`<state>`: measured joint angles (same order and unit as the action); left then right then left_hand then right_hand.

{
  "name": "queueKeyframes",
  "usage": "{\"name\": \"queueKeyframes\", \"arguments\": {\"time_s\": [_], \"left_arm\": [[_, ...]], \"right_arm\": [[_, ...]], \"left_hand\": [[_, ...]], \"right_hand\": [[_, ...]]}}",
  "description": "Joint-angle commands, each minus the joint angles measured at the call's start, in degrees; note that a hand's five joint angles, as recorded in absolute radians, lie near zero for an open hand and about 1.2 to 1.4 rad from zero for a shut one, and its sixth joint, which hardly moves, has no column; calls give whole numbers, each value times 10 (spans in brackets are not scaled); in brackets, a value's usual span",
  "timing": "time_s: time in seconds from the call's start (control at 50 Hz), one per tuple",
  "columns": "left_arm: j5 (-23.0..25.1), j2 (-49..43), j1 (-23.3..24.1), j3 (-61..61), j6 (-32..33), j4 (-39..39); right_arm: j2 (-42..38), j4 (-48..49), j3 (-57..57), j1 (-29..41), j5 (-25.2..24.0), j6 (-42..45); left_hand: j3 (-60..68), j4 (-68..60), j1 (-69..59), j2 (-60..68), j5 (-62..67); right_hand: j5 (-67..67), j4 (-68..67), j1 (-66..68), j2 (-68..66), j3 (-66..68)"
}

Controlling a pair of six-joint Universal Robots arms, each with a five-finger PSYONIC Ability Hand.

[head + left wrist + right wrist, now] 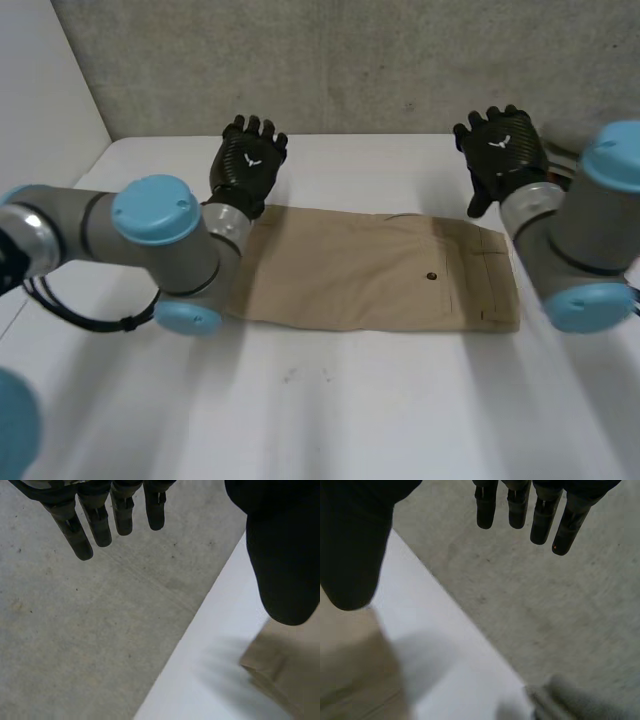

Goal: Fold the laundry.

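Tan trousers (380, 270) lie folded flat across the middle of the white table (330, 400), with a back pocket and button facing up. My left hand (248, 158) hovers open above the far left end of the trousers, fingers (95, 517) straight and holding nothing. My right hand (500, 150) hovers open above the far right end, fingers (540, 515) straight and empty. A corner of the tan cloth (285, 675) lies under the left thumb (282, 555). Tan cloth (350, 675) also lies below the right thumb (355, 545).
A grey concrete wall (340, 60) rises just behind the table's far edge, close to both hands' fingertips. A white wall (40, 100) stands at the left. Something grey (580, 700) lies at the table's far right edge.
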<state>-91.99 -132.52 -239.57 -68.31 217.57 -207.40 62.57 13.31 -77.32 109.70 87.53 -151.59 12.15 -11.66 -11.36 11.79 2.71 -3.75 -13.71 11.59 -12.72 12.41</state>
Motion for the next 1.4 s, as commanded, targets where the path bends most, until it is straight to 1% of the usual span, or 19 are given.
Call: {"name": "queueKeyframes", "arguments": {"time_s": [0.02,0.1,0.22,0.46,0.54,0.58,0.6,0.68,0.76,0.84,0.86,1.0,1.08,1.1,1.16,1.2,1.26,1.32,1.4], "left_arm": [[3,137,3,-182,-84,-4],[4,171,4,-240,-115,-9],[3,180,11,-275,-126,-12],[4,179,18,-280,-126,-12],[4,179,18,-281,-126,-12],[3,180,19,-282,-125,-12],[3,181,20,-283,-125,-12],[3,188,21,-284,-125,-11],[2,203,21,-289,-125,-12],[2,216,20,-294,-125,-12],[2,219,20,-296,-125,-11],[1,231,14,-308,-126,-11],[1,233,7,-309,-126,-11],[1,233,4,-309,-127,-11],[1,234,0,-307,-127,-12],[1,234,-4,-303,-127,-12],[0,236,-7,-300,-128,-12],[-4,247,-18,-300,-135,-12],[-17,254,-33,-301,-153,-11]], "right_arm": [[54,-170,-83,-62,-69,-70],[62,-180,-124,-73,-80,-75],[60,-132,-164,-79,-80,-69],[-15,-61,-171,-79,-72,-36],[-37,-53,-164,-83,-76,-13],[-37,-48,-164,-85,-76,-7],[-35,-46,-164,-85,-76,-6],[-28,-37,-173,-106,-80,-5],[13,-43,-184,-122,-81,9],[61,-44,-199,-145,-82,68],[70,-44,-201,-156,-80,105],[78,-36,-187,-158,-77,273],[82,-20,-158,-94,-91,336],[80,-8,-139,-45,-104,345],[77,14,-115,12,-131,348],[58,39,-93,60,-169,348],[3,71,-54,115,-232,347],[-59,81,-3,174,-260,342],[-131,81,40,222,-258,318]], "left_hand": [[-21,17,14,-18,-27],[-21,17,14,-18,-27],[-21,17,14,-18,-27],[-21,17,14,-18,-27],[-21,17,14,-18,-27],[-21,17,14,-18,-27],[-21,17,14,-18,-27],[-21,17,14,-18,-27],[-21,17,14,-18,-27],[-21,17,14,-18,-27],[-21,17,14,-18,-27],[-21,17,14,-18,-27],[-21,17,14,-18,-27],[-21,17,14,-18,-27],[-21,17,14,-18,-27],[-21,17,14,-18,-27],[-21,17,14,-18,-27],[-21,17,14,-18,-27],[-21,17,14,-18,-27]], "right_hand": [[-7,-7,29,-17,20],[-72,-73,94,-83,86],[-118,-119,140,-128,131],[-158,-159,180,-169,172],[-486,-486,507,-496,499],[-573,-574,595,-584,587],[-662,-662,683,-672,675],[-662,-663,684,-673,676],[-662,-663,684,-673,676],[-662,-663,684,-673,676],[-662,-663,684,-673,676],[-662,-663,684,-673,676],[-662,-663,684,-673,676],[-662,-663,684,-673,676],[-662,-663,684,-673,676],[-662,-663,684,-673,676],[-662,-663,684,-673,676],[-662,-663,684,-673,676],[-662,-663,684,-673,676]]}}
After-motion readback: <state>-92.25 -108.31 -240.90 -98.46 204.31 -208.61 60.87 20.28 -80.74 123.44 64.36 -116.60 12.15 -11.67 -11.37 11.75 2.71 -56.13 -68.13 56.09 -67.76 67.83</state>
